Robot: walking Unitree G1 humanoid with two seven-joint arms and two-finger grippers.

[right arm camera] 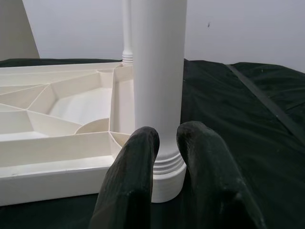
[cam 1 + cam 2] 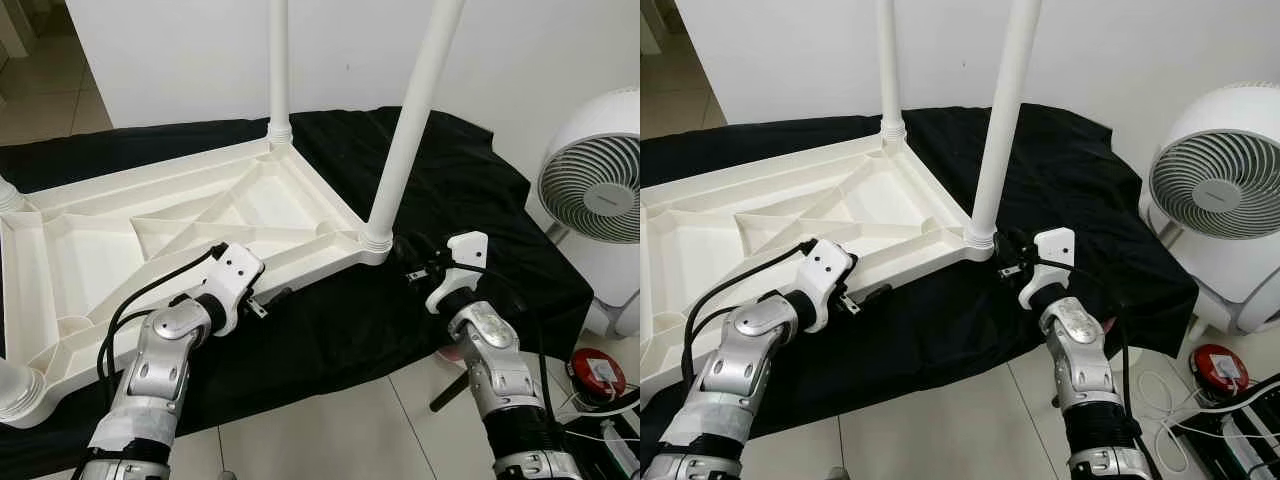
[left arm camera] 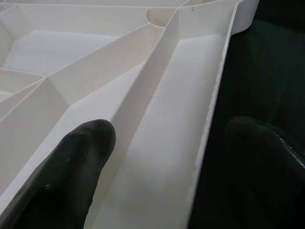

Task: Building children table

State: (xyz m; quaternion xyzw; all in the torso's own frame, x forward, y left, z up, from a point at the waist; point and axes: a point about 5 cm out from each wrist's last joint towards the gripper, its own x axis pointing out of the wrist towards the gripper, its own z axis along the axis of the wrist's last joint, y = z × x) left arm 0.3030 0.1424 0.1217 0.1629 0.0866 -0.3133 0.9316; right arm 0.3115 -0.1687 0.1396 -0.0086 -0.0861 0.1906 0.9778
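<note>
1. White plastic tabletop (image 2: 200, 215), upside down with ribbed underside facing up, lying flat on a black cloth (image 2: 450, 170) spread over a table above the tiled floor (image 2: 350, 420).
2. Near leg (image 2: 410, 130) standing upright in the corner socket at about 3 o'clock of the tabletop, threaded collar seated on the corner.
3. Far leg (image 2: 279, 65) upright in the corner at about 1 o'clock, close to the white wall (image 2: 180, 50).
4. More rounded leg bases at the tabletop's 9 o'clock and 7 o'clock corners, partly cut off by the frame edge.
5. Left gripper (image 3: 167, 157) spread wide, straddling the tabletop's near rim: one finger (image 3: 71, 162) over the ribbed inside, the other over the black cloth outside; gripping nothing.
6. In the head views, left gripper at the middle of the near rim, roughly 6 o'clock of the tabletop.
7. Right gripper (image 1: 167, 157) narrowly parted, just in front of the near leg's base, fingertips (image 1: 138, 148) level with the threaded collar; contact with the leg impossible to tell.
8. White round fan (image 2: 595, 180) at 3 o'clock of the scene, off the cloth.
9. Red round object (image 2: 597, 373) and white cables (image 2: 1170, 400) on the floor at about 4 o'clock, beside the right arm.
</note>
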